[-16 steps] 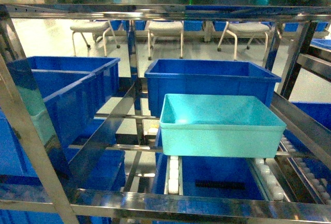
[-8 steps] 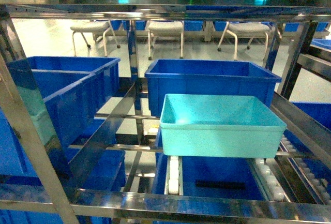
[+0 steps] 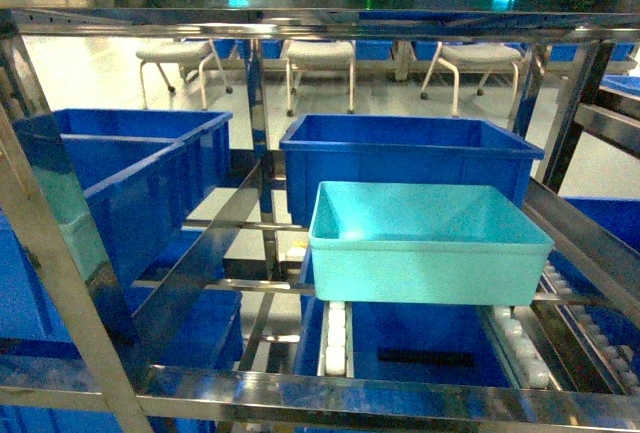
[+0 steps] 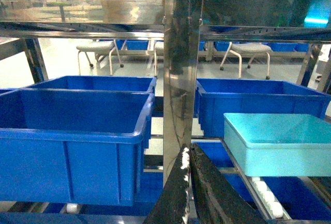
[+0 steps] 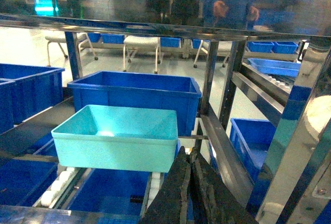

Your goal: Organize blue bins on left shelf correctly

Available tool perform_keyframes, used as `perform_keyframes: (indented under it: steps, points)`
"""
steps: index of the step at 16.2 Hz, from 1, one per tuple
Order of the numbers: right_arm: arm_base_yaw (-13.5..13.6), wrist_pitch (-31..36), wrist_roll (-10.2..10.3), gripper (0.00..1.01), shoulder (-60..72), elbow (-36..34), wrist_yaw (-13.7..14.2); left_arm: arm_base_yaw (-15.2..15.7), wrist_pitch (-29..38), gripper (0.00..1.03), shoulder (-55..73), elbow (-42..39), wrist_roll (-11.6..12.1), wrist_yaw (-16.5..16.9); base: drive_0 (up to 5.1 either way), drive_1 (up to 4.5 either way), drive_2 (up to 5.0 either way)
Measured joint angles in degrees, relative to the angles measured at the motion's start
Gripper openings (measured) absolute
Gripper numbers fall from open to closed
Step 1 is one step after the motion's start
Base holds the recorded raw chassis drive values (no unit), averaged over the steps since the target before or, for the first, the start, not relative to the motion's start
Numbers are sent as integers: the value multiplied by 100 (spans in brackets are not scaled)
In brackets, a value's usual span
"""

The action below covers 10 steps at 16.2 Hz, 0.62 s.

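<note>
A light turquoise bin [image 3: 430,243] rests level on white roller tracks [image 3: 336,338] in the steel shelf [image 3: 380,393], in front of a dark blue bin [image 3: 410,158]. It is empty inside. The left wrist view has the turquoise bin [image 4: 279,144] at the right and my left gripper [image 4: 187,151] shut on nothing, just before a steel post [image 4: 178,79]. In the right wrist view my right gripper [image 5: 190,154] is shut and empty, low and right of the turquoise bin [image 5: 116,136], apart from it. Neither gripper shows in the head view.
Two dark blue bins [image 3: 130,183] fill the left bay, one behind the other. More blue bins sit on the lower level [image 3: 430,348] and far right [image 5: 253,138]. Slanted steel rails [image 3: 585,238] flank the bays. Chairs [image 3: 320,63] stand on the floor beyond.
</note>
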Motion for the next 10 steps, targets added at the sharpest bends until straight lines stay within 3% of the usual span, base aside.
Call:
perform_keyframes:
  steps: [4, 10]
  points:
    - [0, 0, -2, 6, 0, 0, 0, 0, 0, 2, 0, 0, -2, 0, 0, 0, 0]
    - [0, 0, -2, 83, 0, 0, 0, 0, 0, 78, 2, 0, 0, 0, 0, 0, 0]
